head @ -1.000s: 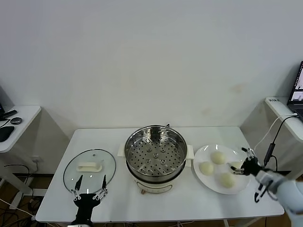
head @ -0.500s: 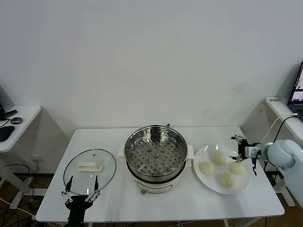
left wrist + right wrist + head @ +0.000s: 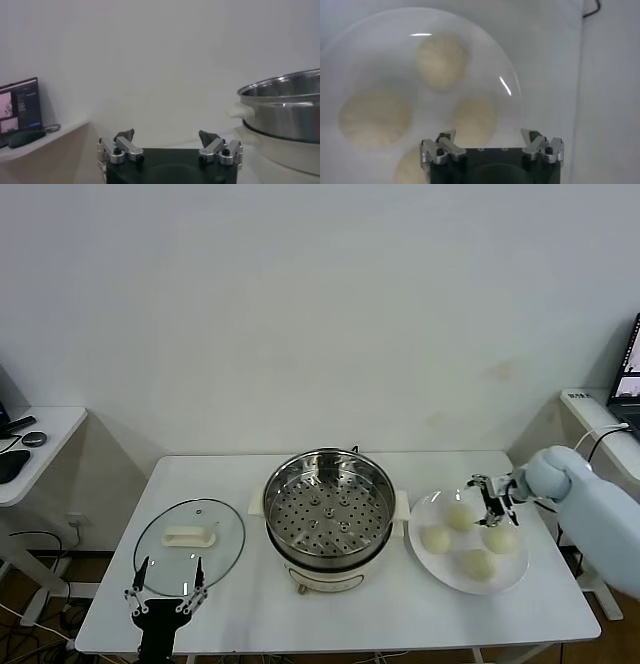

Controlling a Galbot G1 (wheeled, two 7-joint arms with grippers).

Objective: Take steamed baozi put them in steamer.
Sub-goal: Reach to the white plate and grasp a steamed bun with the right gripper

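Note:
Several cream-white steamed baozi lie on a white plate (image 3: 447, 573) at the table's right: one at the far side (image 3: 459, 516), one at the left (image 3: 436, 538), one at the right (image 3: 500, 538) and one at the front (image 3: 479, 563). The shiny steel steamer (image 3: 326, 509) stands mid-table, its perforated tray bare. My right gripper (image 3: 488, 496) hangs open over the plate's far right part, holding nothing. In the right wrist view it (image 3: 492, 137) is above the baozi (image 3: 474, 119). My left gripper (image 3: 165, 598) waits open at the front left edge, in front of the lid.
A round glass lid (image 3: 190, 534) with a white handle lies left of the steamer. The steamer's wall (image 3: 285, 110) shows in the left wrist view. Side tables stand at the far left (image 3: 30, 446) and far right (image 3: 600, 419). A cable (image 3: 580, 454) hangs at the right.
My right gripper has moved from the plate's front right edge back and left, over the plate. The left gripper has shifted a little left and down at the front edge.

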